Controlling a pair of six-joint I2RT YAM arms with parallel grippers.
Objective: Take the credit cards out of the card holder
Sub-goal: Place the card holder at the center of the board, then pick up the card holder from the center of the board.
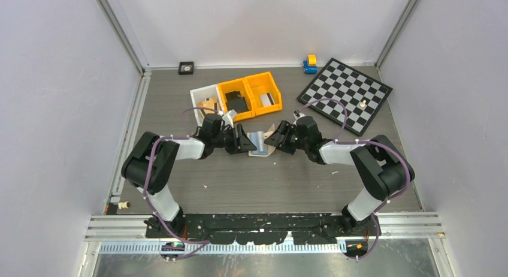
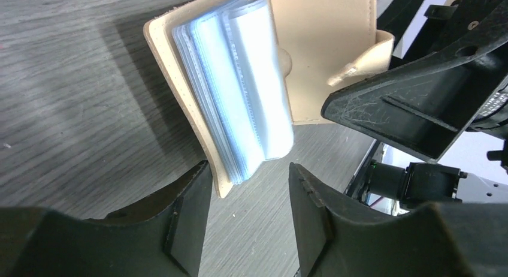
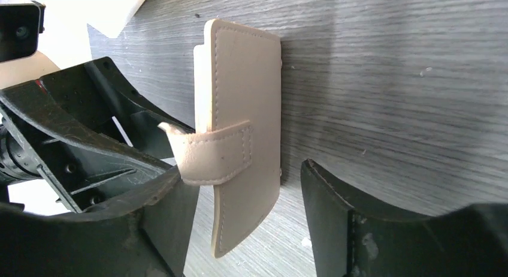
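The beige card holder [image 1: 259,144] lies open on the table between my two grippers. In the left wrist view its beige cover [image 2: 174,79] holds a fanned stack of see-through pockets [image 2: 239,91]; I cannot tell if cards are inside. My left gripper [image 2: 248,175] is open, and the holder's near corner sits just inside its left finger. My right gripper [image 3: 244,169] is open around the raised outer cover [image 3: 245,85], and the strap [image 3: 209,154] touches its left finger. A light card with a dark stripe [image 1: 269,99] lies in the right orange bin.
A white bin [image 1: 205,101] and two orange bins [image 1: 254,88] stand behind the holder; the middle one holds a black item [image 1: 236,101]. A chessboard [image 1: 346,94] lies at the back right, with a blue and yellow toy [image 1: 310,63] to the left of its back corner. A small black square [image 1: 186,67] sits at the back.
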